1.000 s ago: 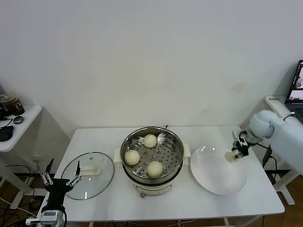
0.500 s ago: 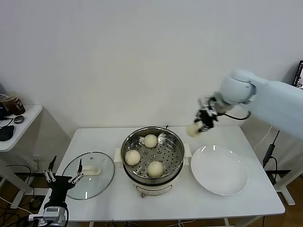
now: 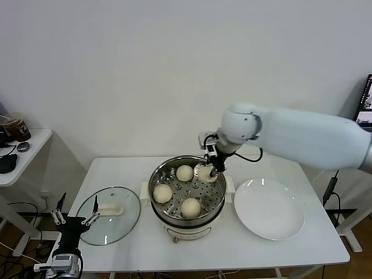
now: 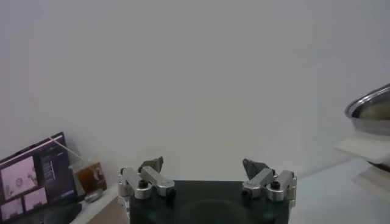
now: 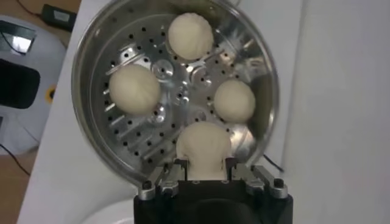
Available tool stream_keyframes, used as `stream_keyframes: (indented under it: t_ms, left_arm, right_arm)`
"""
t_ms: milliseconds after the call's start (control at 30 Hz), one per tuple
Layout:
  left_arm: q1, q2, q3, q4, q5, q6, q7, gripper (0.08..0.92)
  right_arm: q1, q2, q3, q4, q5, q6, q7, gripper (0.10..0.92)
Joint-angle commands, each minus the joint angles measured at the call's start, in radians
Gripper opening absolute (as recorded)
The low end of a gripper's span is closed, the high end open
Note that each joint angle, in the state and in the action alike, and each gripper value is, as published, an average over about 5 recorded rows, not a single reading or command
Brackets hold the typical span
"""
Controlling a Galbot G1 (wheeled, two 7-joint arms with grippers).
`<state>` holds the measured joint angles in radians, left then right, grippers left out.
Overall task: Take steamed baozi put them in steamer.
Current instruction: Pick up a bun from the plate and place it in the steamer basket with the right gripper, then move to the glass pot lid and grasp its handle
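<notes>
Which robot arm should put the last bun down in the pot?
The right one. The right gripper already holds the last baozi over the steamer, beside three others. The left gripper is held open, raised near the glass lid, holding nothing.

Lab-like room: bare white wall (image 3: 174, 70), white table (image 3: 302, 244), side desk (image 3: 26, 157).

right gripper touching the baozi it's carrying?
Touching. The right wrist view shows the right gripper fingers pressed against both sides of the baozi, above the steamer.
</notes>
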<state>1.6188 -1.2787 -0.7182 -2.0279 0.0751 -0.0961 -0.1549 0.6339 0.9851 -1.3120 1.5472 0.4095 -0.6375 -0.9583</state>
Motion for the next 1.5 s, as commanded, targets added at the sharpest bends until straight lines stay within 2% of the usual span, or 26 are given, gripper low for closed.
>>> stream_keyframes:
  t_ms: [33, 433, 633, 833, 1000, 1133, 1200, 1267, 1400, 1500]
  left_arm:
    - [0.001, 0.001, -0.003, -0.001, 0.001, -0.001, -0.001, 0.823]
    - [0.010, -0.004, -0.008, -0.006, 0.000, -0.005, -0.003, 0.823]
    - [0.006, -0.003, -0.009, 0.002, 0.000, -0.006, -0.003, 0.823]
    - [0.000, 0.001, -0.007, 0.013, -0.003, -0.009, -0.004, 0.823]
    - [-0.010, 0.009, -0.008, 0.026, -0.012, -0.015, -0.003, 0.823]
    - [-0.017, 0.009, -0.004, 0.030, -0.020, -0.022, -0.001, 0.823]
    - [-0.019, 0.009, -0.001, 0.032, -0.022, -0.027, 0.001, 0.823]
    - [-0.021, 0.007, 0.002, 0.034, -0.024, -0.034, 0.003, 0.823]
    - [-0.025, 0.004, 0.010, 0.035, -0.028, -0.041, 0.010, 0.823]
    - [-0.027, -0.001, 0.020, 0.037, -0.028, -0.049, 0.018, 0.823]
  right_arm:
    - [-0.115, 0.089, -0.016, -0.068, -0.051, -0.065, 0.044, 0.399]
    - [-0.187, 0.083, 0.012, -0.097, -0.124, -0.030, 0.052, 0.411]
    - [-0.155, 0.015, 0.056, -0.042, -0.110, -0.027, 0.069, 0.558]
    - [-0.136, -0.133, 0.180, 0.083, -0.052, -0.040, 0.103, 0.731]
    - [-0.230, -0.310, 0.352, 0.222, 0.065, -0.037, 0.264, 0.816]
    - [-0.550, -0.489, 0.633, 0.353, 0.180, 0.023, 0.545, 0.822]
    - [-0.787, -0.548, 0.789, 0.397, 0.197, 0.120, 0.682, 0.823]
    - [-1.096, -0.576, 1.014, 0.424, 0.152, 0.243, 0.776, 0.823]
    - [-1.654, -0.497, 1.473, 0.427, 0.001, 0.430, 0.842, 0.823]
    - [-1.885, -0.300, 1.712, 0.399, -0.125, 0.546, 0.806, 0.823]
